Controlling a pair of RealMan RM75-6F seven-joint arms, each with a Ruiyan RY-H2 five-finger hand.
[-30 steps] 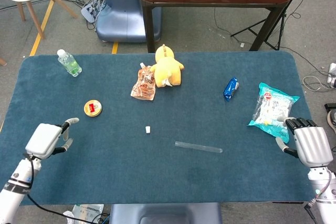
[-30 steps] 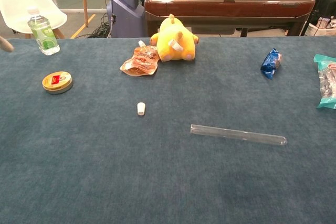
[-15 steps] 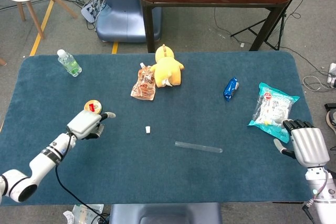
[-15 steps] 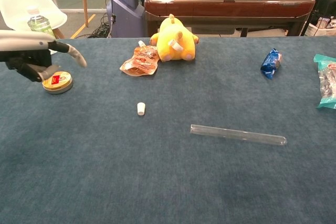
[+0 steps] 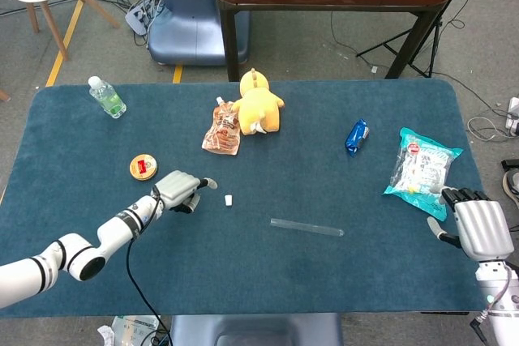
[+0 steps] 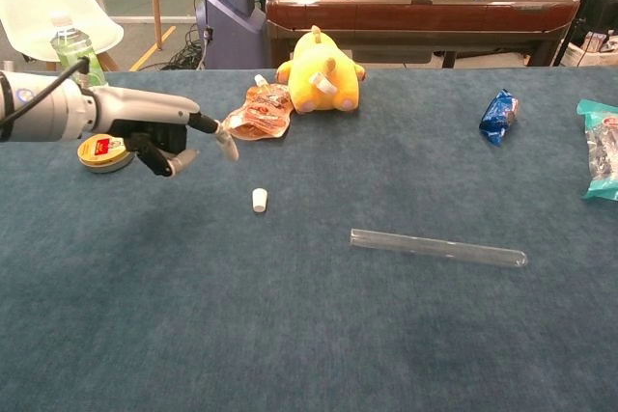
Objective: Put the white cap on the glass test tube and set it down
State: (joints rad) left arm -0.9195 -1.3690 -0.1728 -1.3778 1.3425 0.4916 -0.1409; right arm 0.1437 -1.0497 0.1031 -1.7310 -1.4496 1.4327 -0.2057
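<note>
Tube (image 6: pixel 437 247) — flat, long axis left-right | cap (image 6: pixel 259 200) — apart, on its side

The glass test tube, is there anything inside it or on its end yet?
The glass test tube lies on the table, looking empty and uncapped; the white cap sits apart, near the left hand.

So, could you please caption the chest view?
Left robot hand reaches toward the white cap; glass tube lies nearby.
</note>
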